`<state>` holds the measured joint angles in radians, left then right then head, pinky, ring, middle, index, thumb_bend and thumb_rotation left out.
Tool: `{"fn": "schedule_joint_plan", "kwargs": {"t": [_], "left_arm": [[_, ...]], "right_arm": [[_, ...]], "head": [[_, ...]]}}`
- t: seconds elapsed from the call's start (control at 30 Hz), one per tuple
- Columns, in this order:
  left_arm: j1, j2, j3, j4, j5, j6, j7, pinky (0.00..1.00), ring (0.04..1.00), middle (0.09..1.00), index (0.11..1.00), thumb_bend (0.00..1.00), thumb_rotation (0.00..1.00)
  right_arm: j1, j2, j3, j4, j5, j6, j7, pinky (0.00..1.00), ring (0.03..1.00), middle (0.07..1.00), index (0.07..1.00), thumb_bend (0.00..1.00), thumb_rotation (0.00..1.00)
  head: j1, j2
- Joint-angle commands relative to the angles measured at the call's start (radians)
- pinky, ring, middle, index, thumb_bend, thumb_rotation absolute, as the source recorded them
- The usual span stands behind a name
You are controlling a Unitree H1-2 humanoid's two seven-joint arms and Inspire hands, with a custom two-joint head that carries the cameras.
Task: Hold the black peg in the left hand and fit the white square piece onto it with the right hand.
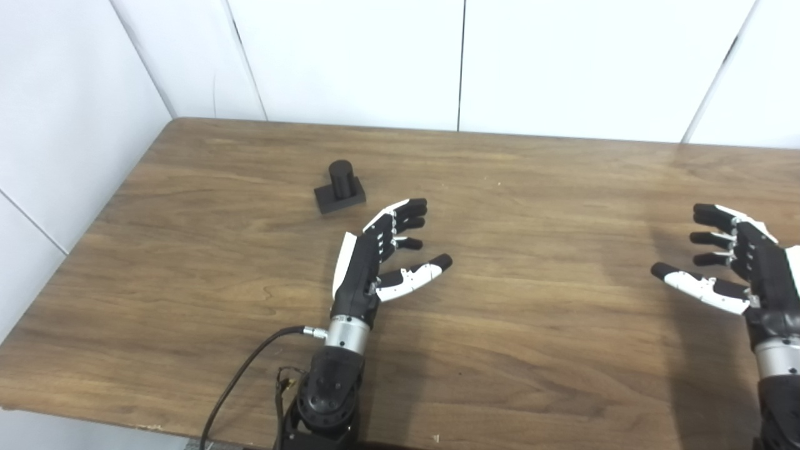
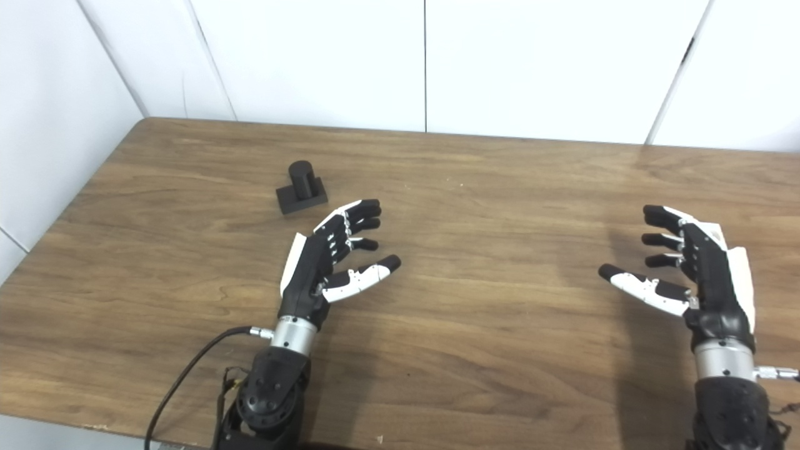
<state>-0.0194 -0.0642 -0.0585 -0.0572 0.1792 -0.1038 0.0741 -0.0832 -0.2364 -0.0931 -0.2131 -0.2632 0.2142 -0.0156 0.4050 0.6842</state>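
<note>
Both hands hover empty, fingers spread: left hand (image 1: 375, 262) near the upright black peg (image 1: 339, 186), upper left, probably ready to grasp it; right hand (image 2: 694, 269) waits at far right.

Both hands empty, fingers spread.
Left hand (image 2: 325, 262) angled up and rightward, thumb splayed to the right; right hand (image 2: 694, 269) points leftward, thumb extended; forearms enter from the bottom edge.

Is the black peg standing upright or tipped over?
Upright. The black peg stands on its square base flat on the table, round top up, untouched by either hand.
</note>
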Motion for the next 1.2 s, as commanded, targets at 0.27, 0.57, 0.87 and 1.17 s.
{"fn": "schedule_joint_plan", "kwargs": {"t": [0.27,0.57,0.87,1.17], "left_arm": [[-0.037,0.045,0.016,-0.095,0.086,0.067,0.014,0.68,0.786,0.801,0.749,0.71,0.13],[-0.094,0.120,0.047,-0.150,0.187,0.168,0.018,0.67,0.762,0.781,0.741,0.72,0.09],[-0.147,0.187,0.070,-0.165,0.240,0.250,0.005,0.65,0.749,0.776,0.734,0.73,0.11],[-0.188,0.254,0.080,-0.172,0.281,0.297,-0.005,0.72,0.775,0.776,0.742,0.72,0.14]], "right_arm": [[-0.035,-0.011,-0.002,-0.049,0.000,-0.005,0.001,0.55,0.694,0.768,0.742,0.64,0.00],[-0.039,-0.016,-0.006,-0.039,0.011,-0.027,0.000,0.54,0.692,0.766,0.738,0.63,0.00],[-0.042,-0.020,-0.003,-0.050,0.000,-0.001,0.004,0.54,0.683,0.763,0.736,0.64,0.00],[-0.049,-0.018,-0.004,-0.053,0.002,0.010,0.010,0.55,0.685,0.762,0.733,0.63,0.00]], "head": [[-0.006,-0.001],[-0.011,-0.006],[-0.008,-0.008],[-0.009,-0.012]]}}
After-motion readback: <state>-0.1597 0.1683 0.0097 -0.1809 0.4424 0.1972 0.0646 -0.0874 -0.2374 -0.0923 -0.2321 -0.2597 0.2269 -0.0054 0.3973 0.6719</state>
